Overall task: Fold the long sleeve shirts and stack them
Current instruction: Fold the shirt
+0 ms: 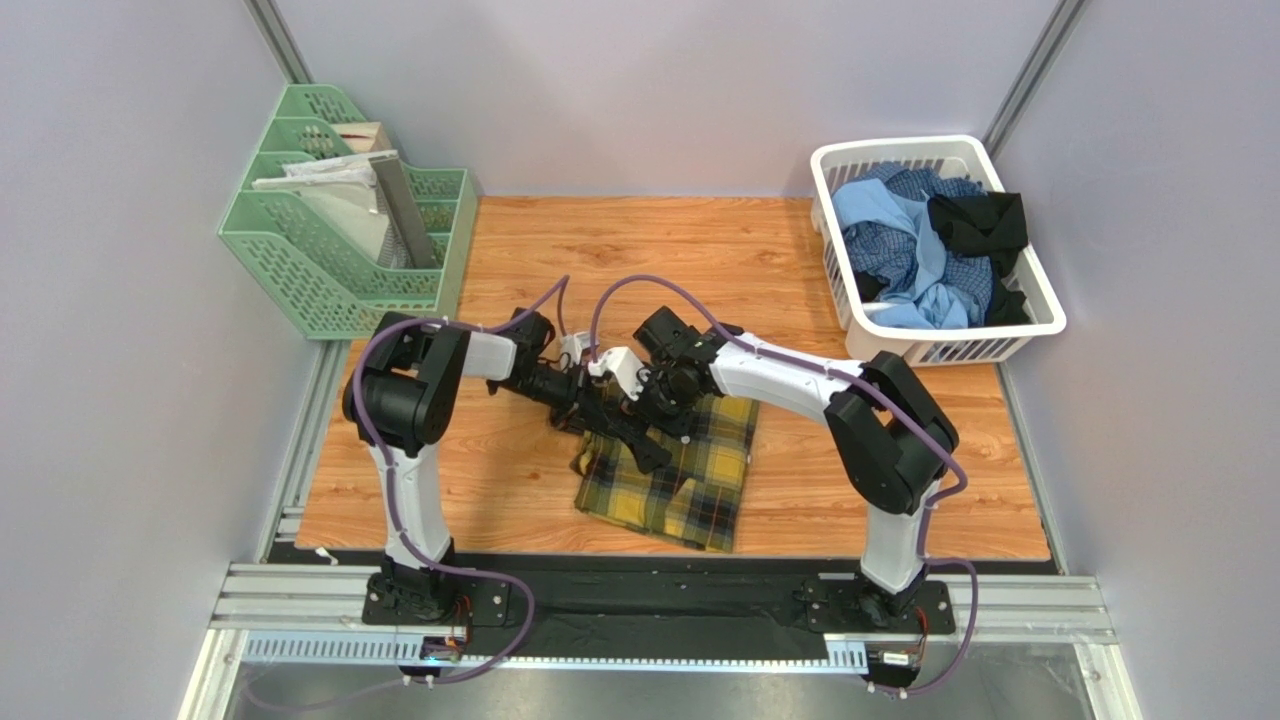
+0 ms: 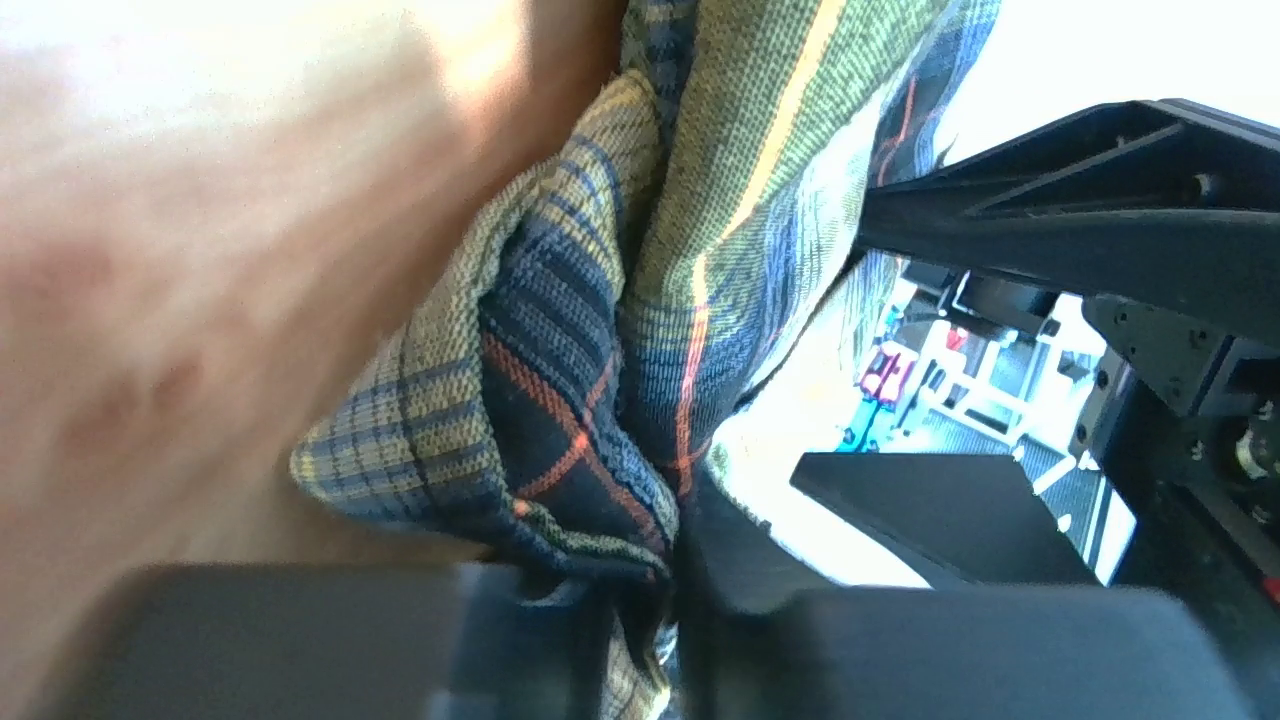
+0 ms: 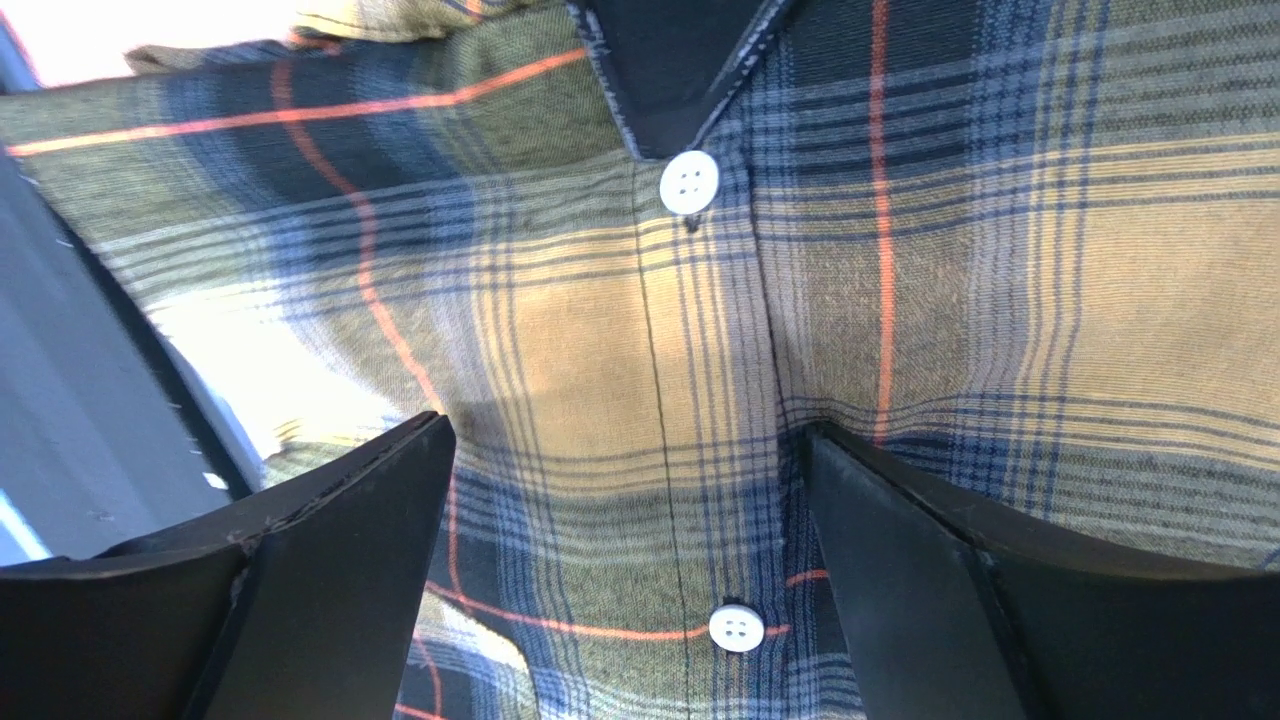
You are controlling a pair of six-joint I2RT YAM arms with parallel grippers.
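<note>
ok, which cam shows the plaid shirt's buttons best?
Right wrist: two white buttons in close-up down the front. Top external shows the whole plaid shirt, but the buttons are too small to see. Left wrist shows only bunched cloth.

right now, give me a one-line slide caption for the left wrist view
Left hand pinches a bunched fold of the plaid shirt, with the wooden table blurred behind.

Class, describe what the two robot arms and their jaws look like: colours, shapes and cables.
Both the left arm and right arm have chunky black rounded joints joined by white tubular links. A purple cable loops along each. The jaws are flat, angular, matte black blades.
</note>
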